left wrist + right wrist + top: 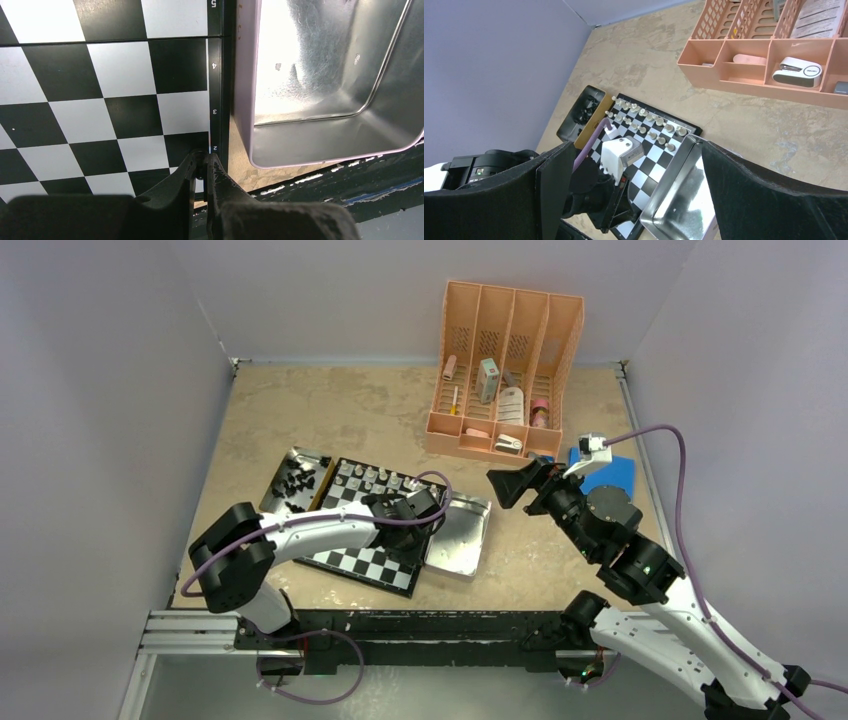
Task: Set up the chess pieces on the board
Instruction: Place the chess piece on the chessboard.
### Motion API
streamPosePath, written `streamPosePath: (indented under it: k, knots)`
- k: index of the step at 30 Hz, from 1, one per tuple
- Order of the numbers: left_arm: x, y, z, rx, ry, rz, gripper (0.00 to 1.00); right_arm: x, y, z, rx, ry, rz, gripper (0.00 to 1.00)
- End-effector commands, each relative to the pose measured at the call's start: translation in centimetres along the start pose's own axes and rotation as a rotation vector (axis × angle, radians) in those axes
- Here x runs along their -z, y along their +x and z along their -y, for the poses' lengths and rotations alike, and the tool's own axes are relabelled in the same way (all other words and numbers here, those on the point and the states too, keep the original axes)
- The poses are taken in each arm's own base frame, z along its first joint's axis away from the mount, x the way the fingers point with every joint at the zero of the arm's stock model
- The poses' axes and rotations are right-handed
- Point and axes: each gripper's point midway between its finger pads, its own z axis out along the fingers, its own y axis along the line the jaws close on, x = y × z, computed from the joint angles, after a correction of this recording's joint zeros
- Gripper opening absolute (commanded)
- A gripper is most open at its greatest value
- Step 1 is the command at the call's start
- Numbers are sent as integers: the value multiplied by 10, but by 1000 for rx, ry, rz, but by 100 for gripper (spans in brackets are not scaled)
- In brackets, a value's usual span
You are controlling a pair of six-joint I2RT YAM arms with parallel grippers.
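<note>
The board (352,558) lies left of centre, with silvery-white chess pieces (372,478) standing on its two far rows. Black chess pieces (298,482) lie in a small tray at its far left. My left gripper (420,520) is low over the board's right edge. In the left wrist view it (204,162) is shut on a small black chess piece (200,166) by the rim mark "2", over the board (100,100). My right gripper (510,486) is open and empty, raised to the right of the board. Its wrist view (639,170) shows the board (651,150) and white pieces (644,120).
A plain silver metal tray (460,535) lies against the board's right side, also in the left wrist view (325,75) and right wrist view (679,200). An orange desk organizer (505,370) stands at the back. A blue pad (612,476) lies at the right.
</note>
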Motion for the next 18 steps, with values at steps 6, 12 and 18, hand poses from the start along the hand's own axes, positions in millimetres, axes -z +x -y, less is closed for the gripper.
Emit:
streamPosePath:
  k: [6,12,18]
  knots:
    - [-7,-3,-6,9,-71,11,10,5,-22,-10,-24,-22,65,99]
    - [-5,-4,-8,4,-95,18,10,5,-21,-10,-25,-25,63,99]
    - [-7,-5,-8,0,-110,17,10,4,-20,-10,-29,-29,59,99]
